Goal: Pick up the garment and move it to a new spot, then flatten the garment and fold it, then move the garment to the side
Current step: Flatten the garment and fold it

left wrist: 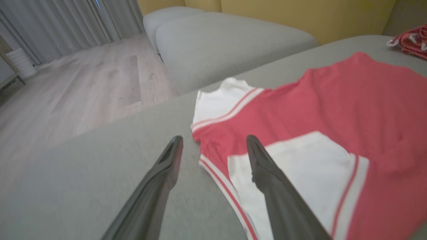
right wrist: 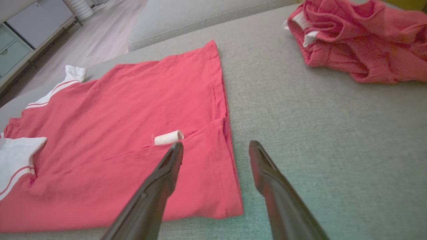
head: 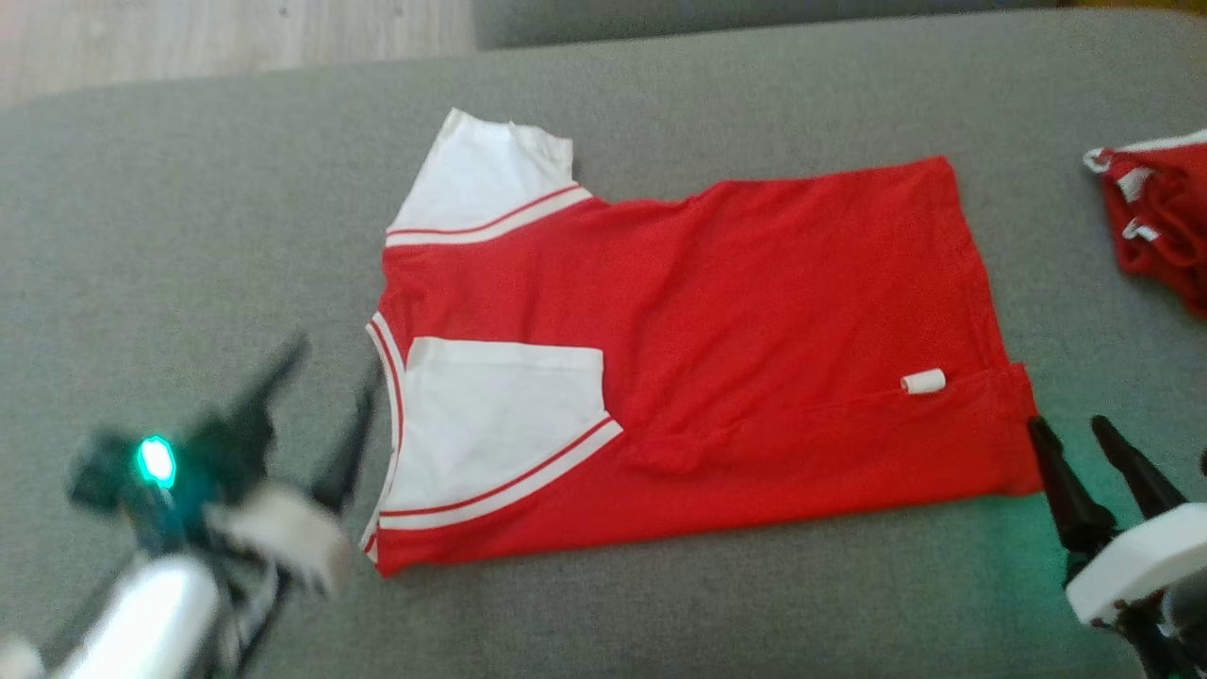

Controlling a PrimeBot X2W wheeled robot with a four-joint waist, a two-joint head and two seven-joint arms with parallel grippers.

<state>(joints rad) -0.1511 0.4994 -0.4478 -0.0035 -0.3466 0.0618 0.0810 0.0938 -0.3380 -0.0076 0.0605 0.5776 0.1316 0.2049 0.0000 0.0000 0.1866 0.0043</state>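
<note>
Sofa [head: 754, 94] holds garment [head: 754, 283] between open end effectors [head: 335, 363] [head: 1068, 426].

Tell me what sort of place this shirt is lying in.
Most likely a home living room, or a mock-up of one. The garment lies on a grey upholstered sofa seat, another grey cushion stands nearby, and pale wood flooring runs to long curtains.

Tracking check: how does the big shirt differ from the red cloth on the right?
The shirt lies spread flat; the cloth is bunched up. The shirt has broad white sleeves with striped trim; the cloth shows small white bits. The shirt looks larger than the cloth. Both are red, on the grey cushion.
</note>
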